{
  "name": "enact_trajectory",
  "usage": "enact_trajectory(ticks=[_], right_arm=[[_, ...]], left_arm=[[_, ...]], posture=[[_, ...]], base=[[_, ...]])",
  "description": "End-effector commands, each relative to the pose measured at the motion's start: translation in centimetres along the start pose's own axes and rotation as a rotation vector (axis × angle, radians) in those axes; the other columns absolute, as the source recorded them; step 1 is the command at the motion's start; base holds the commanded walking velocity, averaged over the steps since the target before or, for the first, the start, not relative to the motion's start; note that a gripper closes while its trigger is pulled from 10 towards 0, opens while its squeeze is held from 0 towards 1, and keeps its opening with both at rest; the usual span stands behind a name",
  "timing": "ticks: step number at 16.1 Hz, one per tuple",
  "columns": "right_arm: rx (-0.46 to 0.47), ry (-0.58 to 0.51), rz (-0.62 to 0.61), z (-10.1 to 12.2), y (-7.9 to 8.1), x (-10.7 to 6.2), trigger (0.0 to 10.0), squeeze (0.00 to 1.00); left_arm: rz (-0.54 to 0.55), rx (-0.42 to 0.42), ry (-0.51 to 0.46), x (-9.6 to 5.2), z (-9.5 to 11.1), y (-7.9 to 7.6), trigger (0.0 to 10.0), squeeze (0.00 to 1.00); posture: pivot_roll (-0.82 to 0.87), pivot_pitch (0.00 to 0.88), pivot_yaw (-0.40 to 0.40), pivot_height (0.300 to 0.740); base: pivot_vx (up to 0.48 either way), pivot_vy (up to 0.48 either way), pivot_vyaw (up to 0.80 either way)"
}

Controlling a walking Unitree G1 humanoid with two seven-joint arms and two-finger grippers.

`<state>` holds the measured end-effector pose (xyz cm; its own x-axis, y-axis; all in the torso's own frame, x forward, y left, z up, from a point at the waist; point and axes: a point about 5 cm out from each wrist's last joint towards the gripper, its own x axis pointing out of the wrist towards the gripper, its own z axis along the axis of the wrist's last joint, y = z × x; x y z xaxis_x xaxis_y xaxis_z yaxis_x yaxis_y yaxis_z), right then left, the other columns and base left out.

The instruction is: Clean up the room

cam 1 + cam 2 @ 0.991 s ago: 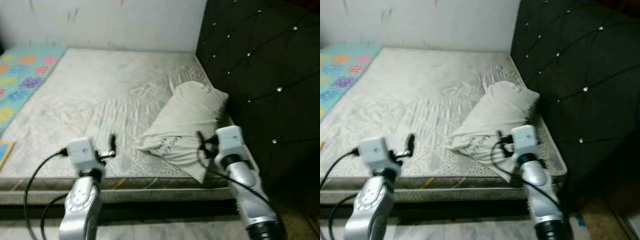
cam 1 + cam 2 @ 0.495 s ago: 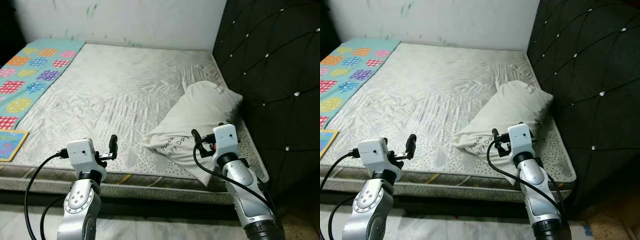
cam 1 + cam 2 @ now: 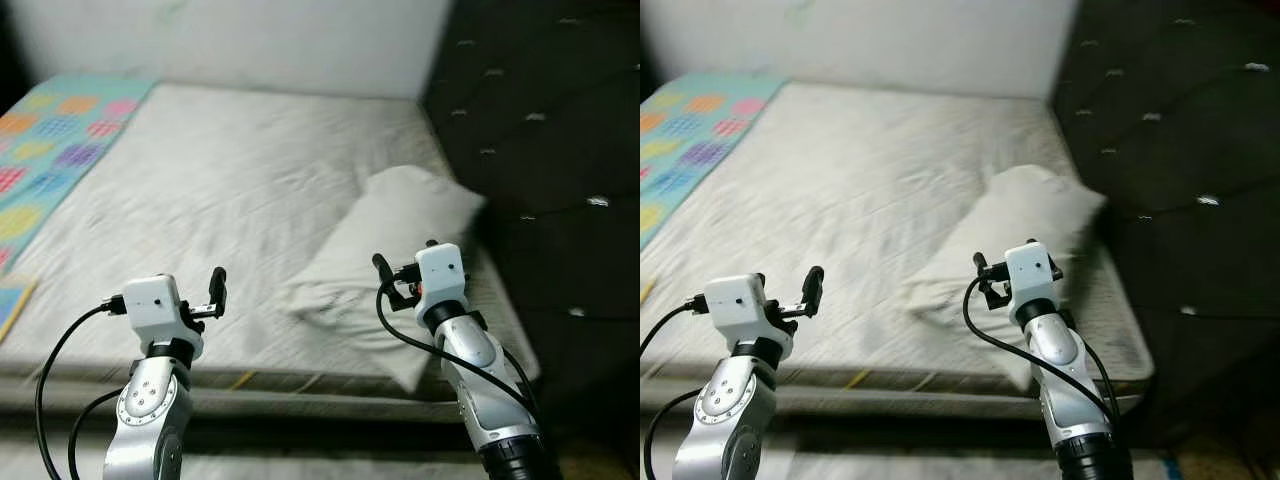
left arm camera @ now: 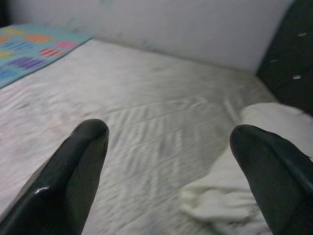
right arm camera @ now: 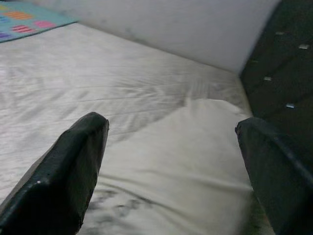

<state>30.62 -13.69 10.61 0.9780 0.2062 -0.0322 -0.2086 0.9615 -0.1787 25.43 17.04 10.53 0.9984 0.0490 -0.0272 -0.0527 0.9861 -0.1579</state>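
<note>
Pillow (image 3: 390,240) lettering blurred, unreadable

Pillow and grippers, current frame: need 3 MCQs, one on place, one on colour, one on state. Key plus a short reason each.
1. Where does the pillow lie on the mattress?
A. By the dark headboard
B. On the patterned blanket
C. On the floor

2. What colour is the pillow?
A. Blue
B. Off-white
C. Black

3. How is the right gripper set?
A. Shut on the pillow
B. Shut, holding nothing
C. Open, holding nothing

Key: 1 A, it sits at the mattress edge next to the tufted headboard. 2 B, pale cream cloth in both eye views. 3 C, the right wrist view shows its two fingers wide apart with the pillow beyond them.
</note>
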Motion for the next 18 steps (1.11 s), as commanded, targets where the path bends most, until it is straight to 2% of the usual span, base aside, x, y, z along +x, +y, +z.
enact_trajectory(ticks=[1,3,6,13,18], right_arm=[[-0.009,0.000,-0.023,-0.02,-0.89,-0.18,10.0,0.00],[-0.008,-0.001,-0.024,-0.01,-0.86,-0.14,10.0,0.00],[-0.008,0.001,-0.025,-0.08,-0.84,-0.11,10.0,0.00],[-0.006,-0.002,-0.024,-0.03,-0.75,0.00,10.0,0.00],[-0.010,-0.001,-0.024,-0.03,-0.78,0.00,10.0,0.00]], left_arm=[[-0.036,-0.012,-0.006,0.02,0.10,-0.93,10.0,0.00],[-0.035,-0.014,-0.007,0.06,0.14,-0.96,10.0,0.00],[-0.006,-0.032,0.006,0.18,-0.01,-1.13,10.0,0.00],[-0.007,-0.012,0.011,0.29,0.00,-1.20,10.0,0.00],[-0.012,-0.015,0.014,0.26,-0.05,-1.30,10.0,0.00]], posture=[[-0.06,0.000,-0.048,0.740],[-0.06,0.000,-0.047,0.740],[-0.06,0.000,-0.046,0.740],[-0.06,0.000,-0.046,0.740],[-0.06,0.000,-0.047,0.740]], base=[[0.337,0.000,0.00],[0.336,0.000,0.00],[0.000,0.000,0.00],[0.000,0.000,0.00],[0.000,-0.461,0.00]])
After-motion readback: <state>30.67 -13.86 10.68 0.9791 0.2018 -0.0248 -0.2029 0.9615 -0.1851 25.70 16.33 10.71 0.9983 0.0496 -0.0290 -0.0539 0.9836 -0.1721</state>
